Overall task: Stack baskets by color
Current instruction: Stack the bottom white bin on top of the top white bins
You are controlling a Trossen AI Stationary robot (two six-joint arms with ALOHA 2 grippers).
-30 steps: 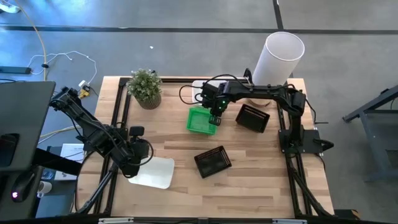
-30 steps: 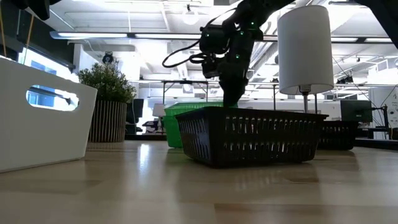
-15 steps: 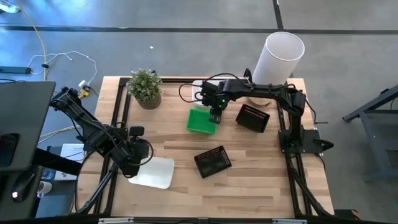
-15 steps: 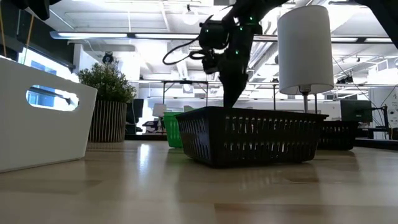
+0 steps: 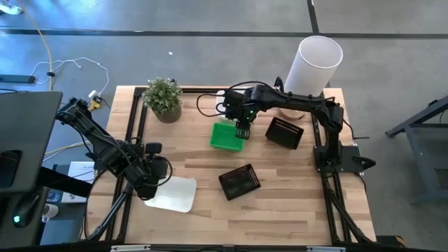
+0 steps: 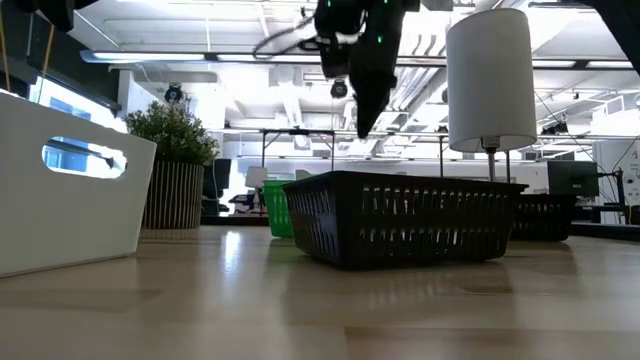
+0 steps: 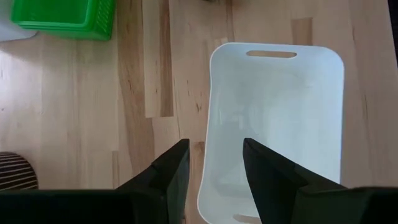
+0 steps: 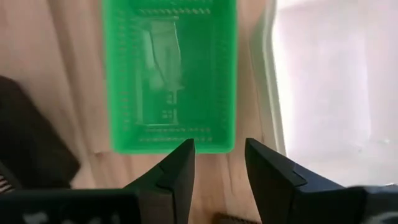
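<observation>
Lifted clear of the green basket since a second ago: right claw up off its rim, fingers parted, nothing between them. Seen in the low view hanging high above the surface, well over the rims below. Directly under that claw, green basket flat on the wood, upright, released; whether one basket or several nested, hard to tell from above. Just beside the green basket, on the side toward the back edge, a pale white edge, probably a white basket partly under the arm cables. On the side of the claw near the arm's base, one black basket, tilted on the surface. Nearer the front edge, apart from the claw, a second black basket, skewed. Behind the claw, tall white cylinder at the back corner. Farther off along the back edge, small potted plant.

Left claw well apart at the front left, hovering over the end of a white basket, fingers spread to either side of its near wall, gripping nothing. White basket flat on the wood, handle slot at its far end.
</observation>
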